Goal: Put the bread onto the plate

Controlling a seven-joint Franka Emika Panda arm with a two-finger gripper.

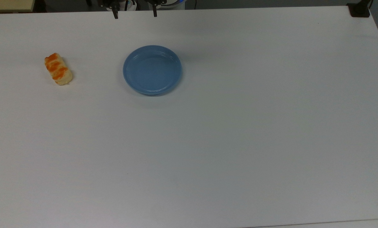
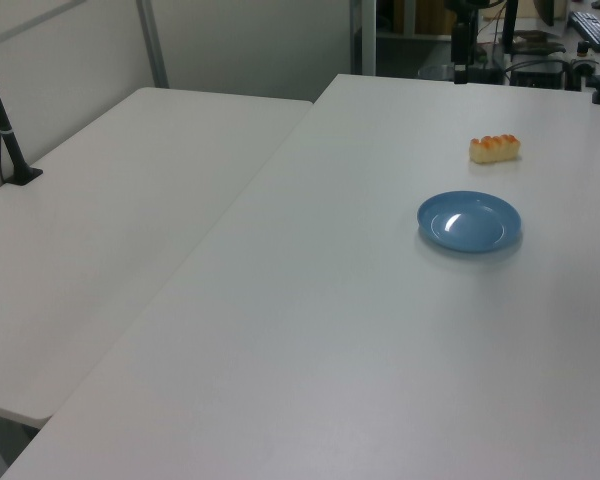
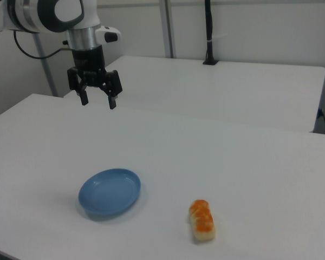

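Bread (image 1: 58,69) lies flat, long axis toward the top view's lower right; hand (image 3: 97,101) spread, empty.

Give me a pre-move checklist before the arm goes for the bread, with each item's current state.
1. Gripper open and empty, fingers spread: ok.
2. Bread lying free on the white table, nothing touching it: ok.
3. Blue plate empty, ready to receive: ok.
4. Bread and plate apart, so a grasp need not disturb the plate: ok.
5. Gripper above the bread: not ok; it hangs high near the table's far edge in the right view, closer to the plate's side.
6. Fingers aligned across the bread's short width: cannot tell.
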